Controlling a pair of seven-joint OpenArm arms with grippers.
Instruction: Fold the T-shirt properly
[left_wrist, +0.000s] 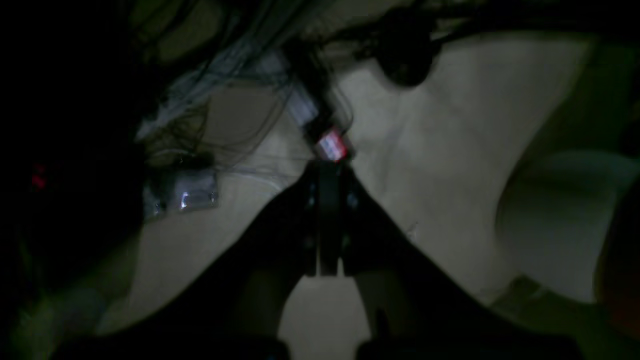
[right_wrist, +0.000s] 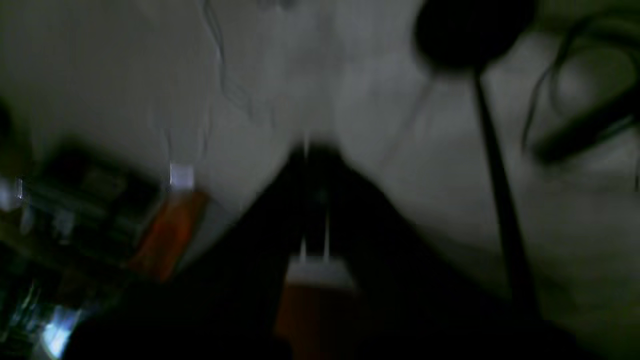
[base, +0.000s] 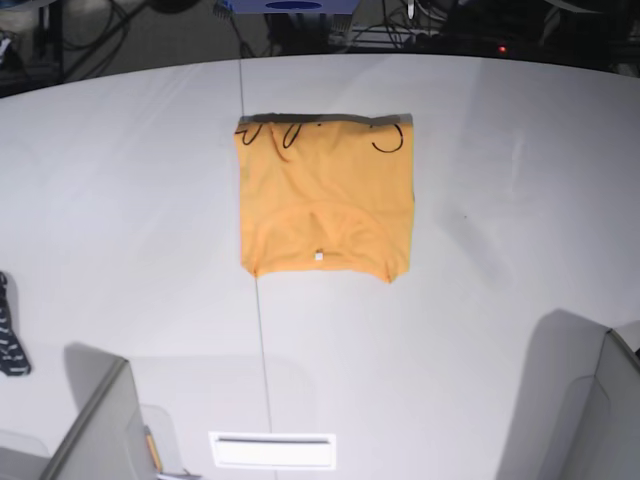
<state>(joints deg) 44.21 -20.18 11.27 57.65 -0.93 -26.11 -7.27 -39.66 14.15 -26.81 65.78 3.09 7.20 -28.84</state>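
Note:
The T-shirt lies flat on the white table as a compact orange-yellow rectangle. Black scribble marks run along its far edge and a small white tag sits near its front edge. Neither gripper touches it. In the dark left wrist view my left gripper is shut with nothing between its fingers, over pale surface. My right gripper is also shut and holds nothing; its view is dark and blurred. In the base view grey panels show at the bottom corners.
A black object lies at the table's left edge. A white rectangular strip sits at the front middle. A thin seam crosses the table. Cables lie beyond the far edge. Grey panels stand at bottom left and bottom right.

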